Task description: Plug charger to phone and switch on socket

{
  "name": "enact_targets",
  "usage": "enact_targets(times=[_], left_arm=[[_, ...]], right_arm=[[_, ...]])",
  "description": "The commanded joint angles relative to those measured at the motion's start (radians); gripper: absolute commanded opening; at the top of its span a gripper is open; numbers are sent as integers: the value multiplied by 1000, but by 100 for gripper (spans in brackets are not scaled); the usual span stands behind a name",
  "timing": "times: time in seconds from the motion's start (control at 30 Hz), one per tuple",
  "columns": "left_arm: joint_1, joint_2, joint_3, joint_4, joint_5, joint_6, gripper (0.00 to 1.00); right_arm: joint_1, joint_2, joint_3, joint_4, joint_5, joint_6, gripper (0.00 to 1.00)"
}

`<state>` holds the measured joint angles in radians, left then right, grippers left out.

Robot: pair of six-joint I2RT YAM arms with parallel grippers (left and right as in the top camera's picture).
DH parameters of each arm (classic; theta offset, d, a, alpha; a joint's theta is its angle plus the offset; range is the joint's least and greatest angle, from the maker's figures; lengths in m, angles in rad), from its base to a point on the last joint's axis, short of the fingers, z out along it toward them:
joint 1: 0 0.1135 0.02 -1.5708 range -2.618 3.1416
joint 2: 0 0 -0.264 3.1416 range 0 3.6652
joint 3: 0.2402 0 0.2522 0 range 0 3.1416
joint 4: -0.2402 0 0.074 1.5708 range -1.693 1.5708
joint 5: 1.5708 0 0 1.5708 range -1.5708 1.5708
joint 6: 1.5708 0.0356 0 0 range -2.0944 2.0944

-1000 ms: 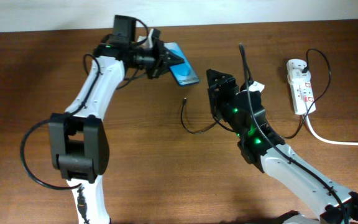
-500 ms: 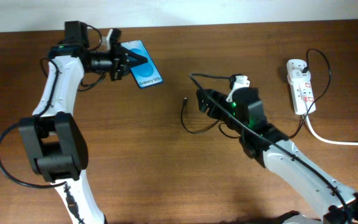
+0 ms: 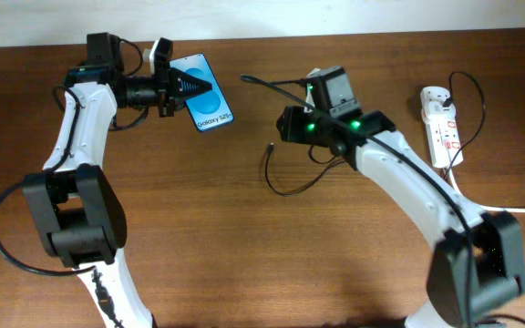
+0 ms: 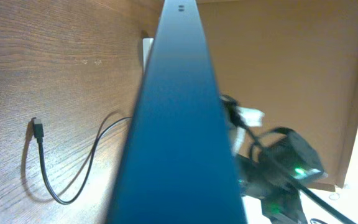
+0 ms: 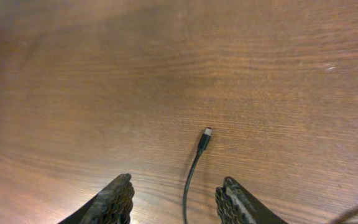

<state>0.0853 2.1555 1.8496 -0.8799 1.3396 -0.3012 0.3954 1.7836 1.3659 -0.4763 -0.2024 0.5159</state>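
My left gripper (image 3: 173, 88) is shut on the phone (image 3: 204, 107), holding it above the table at the back left; its blue screen with "Galaxy" text faces up. In the left wrist view the phone (image 4: 179, 124) fills the middle, edge-on, and hides the fingers. The charger cable (image 3: 285, 187) loops on the table, its small plug (image 3: 271, 146) lying free; it also shows in the left wrist view (image 4: 37, 129). My right gripper (image 5: 176, 199) is open and empty, well above the cable, with the plug (image 5: 204, 140) ahead of the fingers. The socket (image 3: 440, 126) lies at the far right.
A thick white cord (image 3: 490, 205) runs from the socket off the right edge. A thin black cable (image 3: 470, 96) arcs over the socket. The wooden table's back edge (image 3: 381, 33) meets a pale wall.
My left gripper carried the phone left and now holds it steady. My right arm swung down and left, bringing its open gripper over the charger plug.
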Motion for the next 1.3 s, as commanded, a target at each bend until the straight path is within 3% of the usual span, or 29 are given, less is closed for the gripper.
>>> enact_targets(times=[0.0,0.1,0.17,0.27,0.4,0.6,1.27], left_arm=[[10,4,1,8,52,27,0],[38,4,1,18,52,26,0],[66,4,1,17,52,26,0],[94,4,1,18,52,27,0],[113,4,1,18,48,27,0],[116,4,1,17,40,27,0],[116,4,1,3,40,27,0]], right_arm=[[10,84,11,56,-63,-7,42],[18,155,11,117,-109,4,22],[18,193,11,124,-109,48,21],[18,225,11,125,-160,51,21],[24,274,10,112,-193,74,34],[24,292,9,91,-214,76,42],[32,363,8,139,-258,137,42]])
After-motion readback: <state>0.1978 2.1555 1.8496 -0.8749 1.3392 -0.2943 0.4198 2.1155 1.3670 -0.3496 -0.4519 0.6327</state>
